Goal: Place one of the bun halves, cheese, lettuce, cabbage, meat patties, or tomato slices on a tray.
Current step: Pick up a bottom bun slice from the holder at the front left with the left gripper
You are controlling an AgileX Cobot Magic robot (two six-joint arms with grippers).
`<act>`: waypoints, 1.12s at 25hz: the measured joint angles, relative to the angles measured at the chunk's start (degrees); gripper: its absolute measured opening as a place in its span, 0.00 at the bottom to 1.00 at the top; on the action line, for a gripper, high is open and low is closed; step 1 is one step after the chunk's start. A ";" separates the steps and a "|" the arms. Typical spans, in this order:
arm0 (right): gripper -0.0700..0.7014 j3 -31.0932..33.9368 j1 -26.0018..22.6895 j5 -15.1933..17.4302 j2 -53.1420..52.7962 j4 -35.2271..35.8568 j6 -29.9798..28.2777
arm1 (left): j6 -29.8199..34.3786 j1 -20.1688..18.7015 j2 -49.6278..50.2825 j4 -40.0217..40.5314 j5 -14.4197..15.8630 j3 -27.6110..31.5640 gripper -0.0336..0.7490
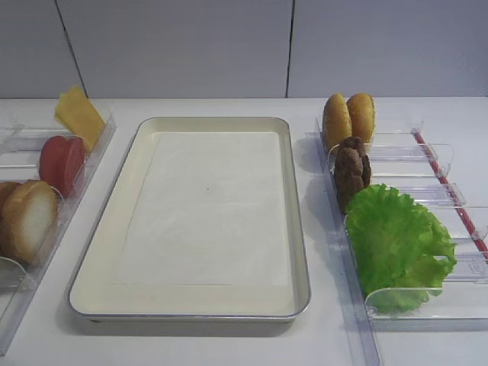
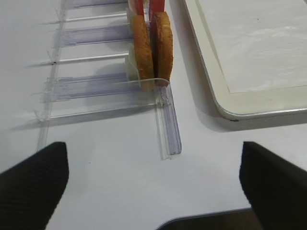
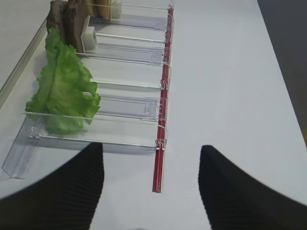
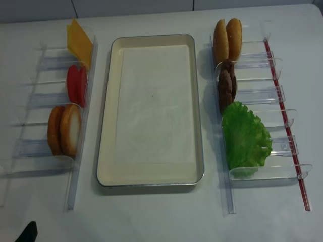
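- The left end effector [image 2: 153, 187] is hovering with its fingers spread wide and nothing between them, just short of the near end of the left holder [image 2: 168, 129], beside the tray [image 2: 249, 105].
- The right end effector [image 3: 151, 189] is hanging spread and empty too, near the lettuce [image 3: 62, 91], on the tray's far side from the bun half.
- The tray [image 1: 99, 252] is lying bare except for its paper liner, long axis running away from the robot; judging by this, nothing is placed yet and the whole pick and place is left.
- The bun half [image 1: 32, 219] is standing on edge in the holder left of the tray, pale face turning toward the tray, its flat faces running along the holder's long axis.
- Tomato [image 1: 62, 162] and cheese [image 1: 78, 114] are sitting further along that holder; patties [image 1: 351, 169] are standing right of the tray.
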 joint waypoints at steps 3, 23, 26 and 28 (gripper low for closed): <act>0.65 0.00 0.00 0.00 0.00 0.00 0.00 | 0.12 0.00 0.00 0.00 0.00 0.00 0.92; 0.64 0.00 0.00 0.00 0.00 0.00 0.20 | -1.46 0.00 16.09 -4.49 4.93 -9.09 0.59; 0.63 0.00 0.00 0.00 0.00 0.00 0.20 | -1.55 0.00 22.35 -4.91 4.93 -11.03 0.56; 0.63 0.00 0.00 0.00 0.00 0.00 0.20 | -1.44 0.00 26.51 -4.91 4.93 -12.41 0.55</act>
